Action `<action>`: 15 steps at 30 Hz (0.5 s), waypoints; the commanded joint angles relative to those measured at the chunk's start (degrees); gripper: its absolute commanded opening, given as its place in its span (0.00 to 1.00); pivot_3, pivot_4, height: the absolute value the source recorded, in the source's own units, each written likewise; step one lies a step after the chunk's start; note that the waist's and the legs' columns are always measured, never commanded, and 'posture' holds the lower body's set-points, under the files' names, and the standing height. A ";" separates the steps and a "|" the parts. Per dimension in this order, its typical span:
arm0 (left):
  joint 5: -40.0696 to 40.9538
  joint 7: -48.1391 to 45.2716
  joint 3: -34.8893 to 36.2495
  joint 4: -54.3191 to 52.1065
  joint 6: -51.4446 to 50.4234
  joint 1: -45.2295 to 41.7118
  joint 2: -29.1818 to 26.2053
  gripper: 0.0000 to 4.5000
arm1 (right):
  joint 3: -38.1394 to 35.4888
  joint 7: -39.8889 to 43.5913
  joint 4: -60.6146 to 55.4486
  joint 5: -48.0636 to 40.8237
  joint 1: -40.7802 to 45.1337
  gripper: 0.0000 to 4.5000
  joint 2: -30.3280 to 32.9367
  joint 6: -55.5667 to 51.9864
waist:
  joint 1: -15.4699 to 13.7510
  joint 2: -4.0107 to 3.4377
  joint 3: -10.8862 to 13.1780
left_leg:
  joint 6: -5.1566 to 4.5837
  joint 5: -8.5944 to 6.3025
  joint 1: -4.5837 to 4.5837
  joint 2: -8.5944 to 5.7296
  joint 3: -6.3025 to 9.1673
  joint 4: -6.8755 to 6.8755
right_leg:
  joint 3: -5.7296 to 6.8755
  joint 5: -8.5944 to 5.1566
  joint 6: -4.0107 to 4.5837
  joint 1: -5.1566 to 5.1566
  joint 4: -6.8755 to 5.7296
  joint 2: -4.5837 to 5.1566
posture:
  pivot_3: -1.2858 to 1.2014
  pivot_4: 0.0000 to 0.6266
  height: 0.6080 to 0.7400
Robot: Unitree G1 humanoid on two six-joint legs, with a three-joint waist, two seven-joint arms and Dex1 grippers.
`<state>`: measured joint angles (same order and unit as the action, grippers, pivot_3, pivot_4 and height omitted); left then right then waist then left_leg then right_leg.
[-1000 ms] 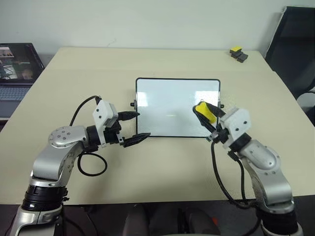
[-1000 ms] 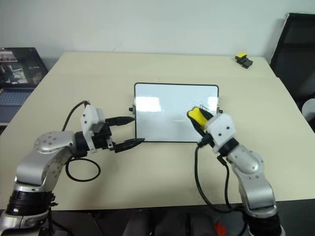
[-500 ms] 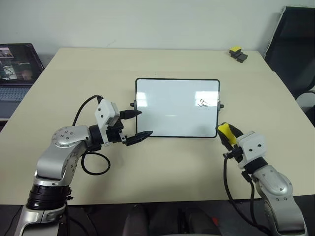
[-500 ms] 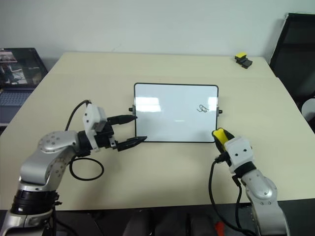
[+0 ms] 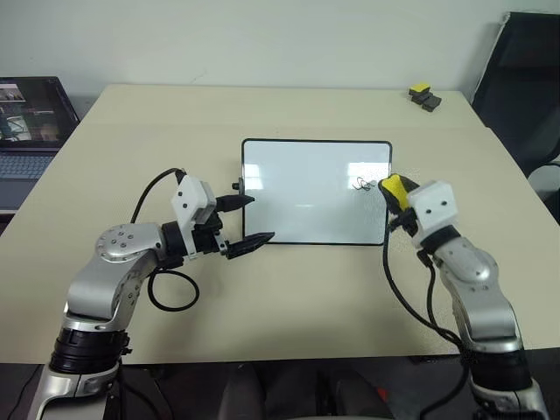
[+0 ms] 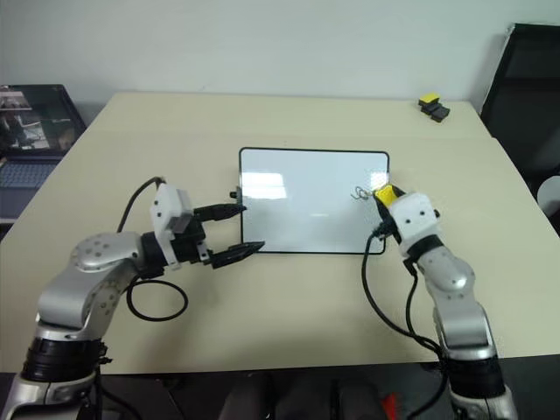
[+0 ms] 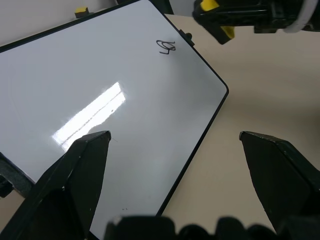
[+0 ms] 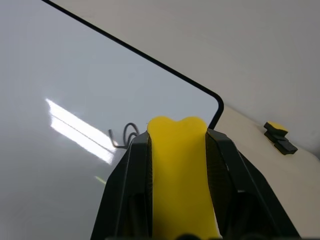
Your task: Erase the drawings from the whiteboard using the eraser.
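Note:
The whiteboard (image 5: 306, 197) lies flat in the middle of the table. One small black scribble of the drawings (image 5: 360, 183) shows near its right edge, also seen as a looping drawing (image 8: 125, 137) just ahead of the eraser. My right gripper (image 5: 394, 189) is shut on the yellow eraser (image 5: 391, 185), which hovers at the board's right edge, right beside the scribble. My left gripper (image 5: 260, 218) is open at the board's near left corner, with one finger over the left edge and the other just in front of the front edge, holding nothing.
A yellow-topped black block (image 5: 423, 94) sits at the table's far right corner. A laptop (image 5: 31, 122) stands off the table's left side, and a black chair (image 5: 525, 79) stands at the right.
My right gripper, first over the scribble with the eraser, drew back off the board toward its front right corner, then came forward again to the right edge. The left gripper stayed put.

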<state>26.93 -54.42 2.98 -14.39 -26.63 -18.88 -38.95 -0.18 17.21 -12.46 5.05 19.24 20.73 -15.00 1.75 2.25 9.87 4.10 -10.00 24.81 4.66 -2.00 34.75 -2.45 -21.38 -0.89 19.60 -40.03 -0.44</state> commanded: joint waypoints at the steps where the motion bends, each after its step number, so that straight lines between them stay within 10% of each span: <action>1: 1.19 0.34 -0.36 -3.90 -0.65 -0.99 0.15 1.00 | 0.49 -1.99 7.86 1.41 6.76 0.25 -0.38 4.16 | 0.04 0.00 0.00 | 0.00 0.00 0.00 0.00 0.00 0.00 | 0.00 0.00 0.00 0.00 0.00 0.00 | 0.52 0.24 1.00; 15: 1.86 1.71 -0.88 -5.59 -1.60 -3.63 0.96 1.00 | 2.96 -3.84 29.29 2.02 17.41 0.25 -2.72 15.16 | 0.18 -0.01 0.00 | 0.00 0.01 -0.11 0.02 0.02 0.11 | 0.00 0.02 0.00 -0.15 -0.11 0.00 | 0.52 0.24 1.00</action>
<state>28.22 -53.05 2.00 -17.87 -28.59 -21.55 -38.06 2.36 13.42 15.83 6.77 36.73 18.22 -0.20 1.93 2.24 9.87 4.10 -9.99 24.63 4.68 -1.98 34.85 -2.45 -21.36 -0.90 19.39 -40.14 -0.45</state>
